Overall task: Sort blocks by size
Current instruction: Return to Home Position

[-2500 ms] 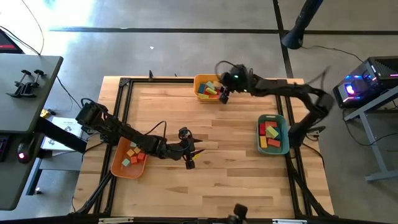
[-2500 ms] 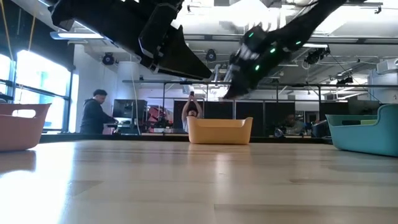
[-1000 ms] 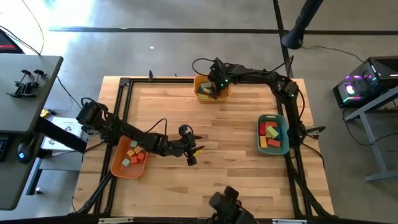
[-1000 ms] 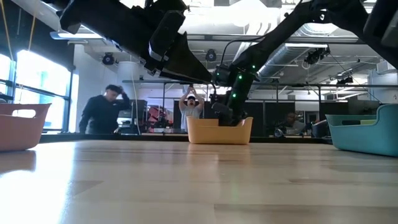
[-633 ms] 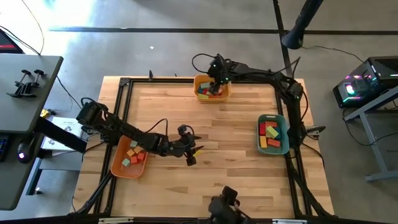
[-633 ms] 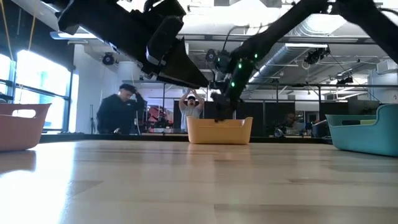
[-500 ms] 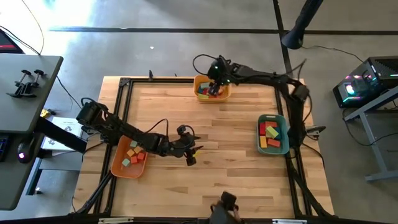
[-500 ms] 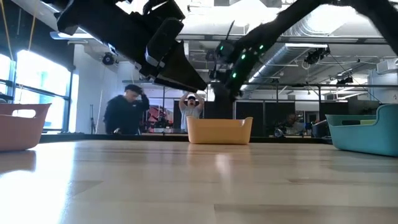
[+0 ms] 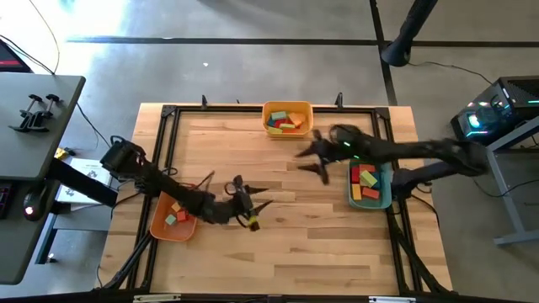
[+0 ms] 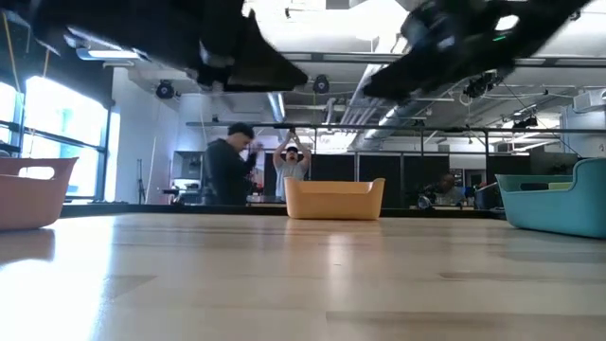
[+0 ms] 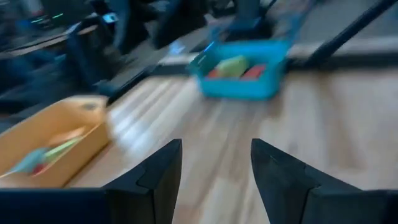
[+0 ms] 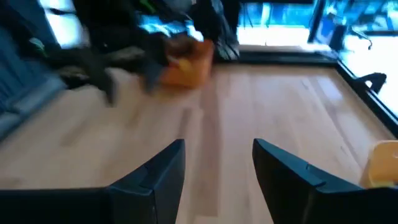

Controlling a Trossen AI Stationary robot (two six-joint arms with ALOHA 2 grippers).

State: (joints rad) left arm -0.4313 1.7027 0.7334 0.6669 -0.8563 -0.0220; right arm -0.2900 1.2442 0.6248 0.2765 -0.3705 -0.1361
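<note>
The left gripper [image 9: 257, 210] hangs over bare table [image 9: 278, 261] with its fingers [image 11: 158, 177] spread and nothing between them. The right gripper [image 9: 310, 162] is likewise parted and empty, its fingers [image 12: 283, 174] framing only wood. No load is carried because none seems left to carry: every one of the blocks [image 9: 286, 120] in sight lies inside a tray. The yellow tray [image 9: 286, 104] sits ahead of the right gripper toward the far edge, the teal tray [image 9: 370, 204] just beside it under its arm, and the orange tray [image 9: 158, 229] behind the left gripper, beside that arm's forearm. With the wood between the two grippers bare, the sorting looks finished, and both arms appear placed for heading to rest rather than for another pick.
</note>
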